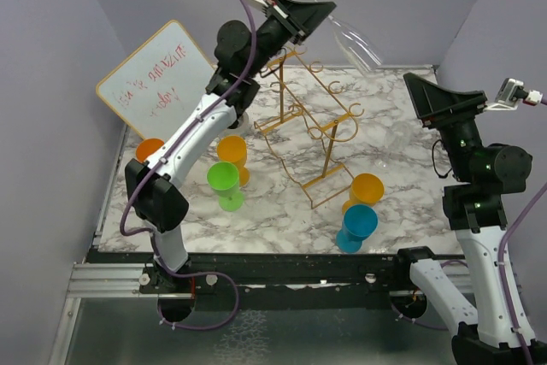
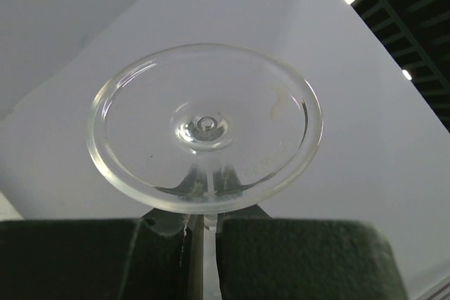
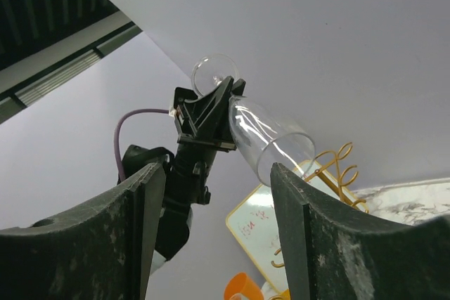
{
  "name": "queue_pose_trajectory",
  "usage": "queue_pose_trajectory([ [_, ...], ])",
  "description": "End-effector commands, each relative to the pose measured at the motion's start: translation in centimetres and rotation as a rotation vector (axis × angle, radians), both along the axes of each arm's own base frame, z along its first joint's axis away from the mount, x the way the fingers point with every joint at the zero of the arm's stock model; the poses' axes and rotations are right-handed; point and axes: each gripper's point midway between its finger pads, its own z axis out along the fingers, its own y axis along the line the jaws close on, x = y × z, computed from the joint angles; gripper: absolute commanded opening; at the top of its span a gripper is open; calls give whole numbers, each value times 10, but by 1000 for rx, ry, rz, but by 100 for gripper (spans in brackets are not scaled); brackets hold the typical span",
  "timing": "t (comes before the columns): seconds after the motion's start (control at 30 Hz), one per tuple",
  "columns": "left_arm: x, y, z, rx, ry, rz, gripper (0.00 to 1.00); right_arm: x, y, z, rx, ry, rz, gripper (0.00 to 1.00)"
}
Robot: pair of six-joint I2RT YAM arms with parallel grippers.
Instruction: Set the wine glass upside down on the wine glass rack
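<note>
Clear wine glass (image 1: 355, 44) tilted in free air above gold wire rack (image 1: 312, 126), left gripper (image 2: 204, 228) clamped on its stem; right gripper (image 3: 214, 180), right of rack, gapes empty.

The left gripper (image 1: 325, 10), raised over the far side of the marbled surface (image 1: 402, 168), clamps the wine glass (image 1: 357, 47), its bowl slanting down to the right. The wine glass rack (image 1: 309, 130) stands below, apart from the glass. The right gripper (image 1: 419, 98) hangs near the bowl, holding nothing. A whiteboard (image 1: 158, 79) leans far left.
</note>
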Motion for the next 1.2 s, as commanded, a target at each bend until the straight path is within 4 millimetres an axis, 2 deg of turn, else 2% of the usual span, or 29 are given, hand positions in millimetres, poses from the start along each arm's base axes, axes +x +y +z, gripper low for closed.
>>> queue_pose_trajectory([
  [0.0, -11, 73, 41, 4, -117, 5, 0, -4, -1, 0, -47, -6, -24, 67],
  [0.13, 0, 122, 35, 74, -107, 62, 0, -3, -3, -4, -63, 3, -48, 66],
  [0.3, 11, 170, 17, 246, -71, 170, 0, 0, -6, -10, -82, 19, -71, 66],
  [0.57, 15, 226, -33, 537, -67, 329, 0, 5, -11, -24, -121, 59, -118, 66],
  [0.7, 14, 246, -58, 714, -111, 455, 0, 10, -18, -38, -165, 112, -167, 66],
  [0.8, 13, 253, -79, 813, -166, 496, 0, 14, -21, -50, -209, 152, -194, 66],
  [0.9, 15, 255, -100, 877, -216, 498, 0, 19, -24, -71, -272, 235, -211, 66],
  [1.07, 13, 237, -126, 906, -384, 401, 0, 25, -26, -97, -374, 332, -223, 67],
  [1.17, 6, 228, -130, 898, -543, 383, 0, 27, -26, -108, -412, 371, -217, 67],
])
